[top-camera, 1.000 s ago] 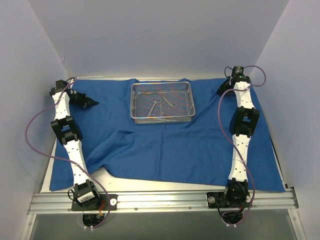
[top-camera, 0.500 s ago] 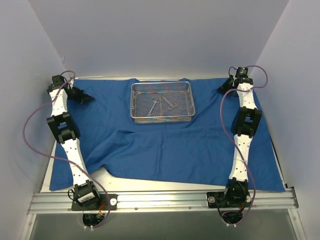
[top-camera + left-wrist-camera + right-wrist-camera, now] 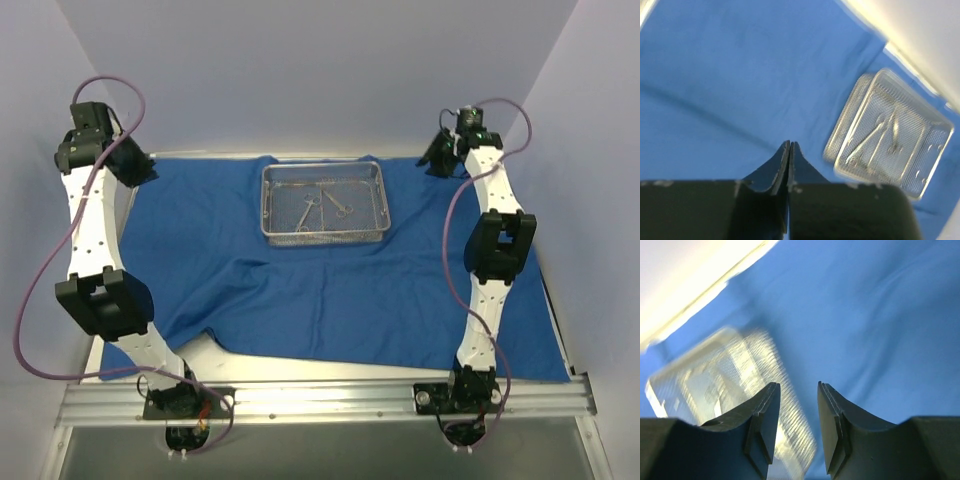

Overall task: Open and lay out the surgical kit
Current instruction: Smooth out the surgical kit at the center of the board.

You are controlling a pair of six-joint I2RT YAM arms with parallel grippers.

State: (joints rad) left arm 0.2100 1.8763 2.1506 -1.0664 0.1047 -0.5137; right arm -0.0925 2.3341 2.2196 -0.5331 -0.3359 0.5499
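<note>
L gripper (image 3: pixel 790 146) is pressed together, fingers meeting tip to tip w/ nothing btwn them. It hangs above the far-left corner of the blue cloth (image 3: pixel 300 290), not touching it. The wire-mesh tray (image 3: pixel 322 240) sits on the cloth at far centre, to this gripper's right and well apart. In the left wrist view the tray (image 3: pixel 847 120) shows ahead-right of the fingertips, slightly blurred.

R gripper (image 3: pixel 797 387) is spread partway, nothing btwn the pads. In the top view it is up over the cloth's far-right corner, w/ the tray to its left, also well apart. In the right wrist view the tray (image 3: pixel 730 375) is a blurred streak to the left, partly behind the left finger.

Inside the tray two ring-handled instruments (image 3: pixel 312 212) lie near the middle, angled toward each other. Thin steel pieces lie along the tray's far and near walls, too small to tell the type.

Cloth lies open w/ creases. Its near-left edge is pulled back, w/ white table (image 3: pixel 205 350) showing there.
</note>
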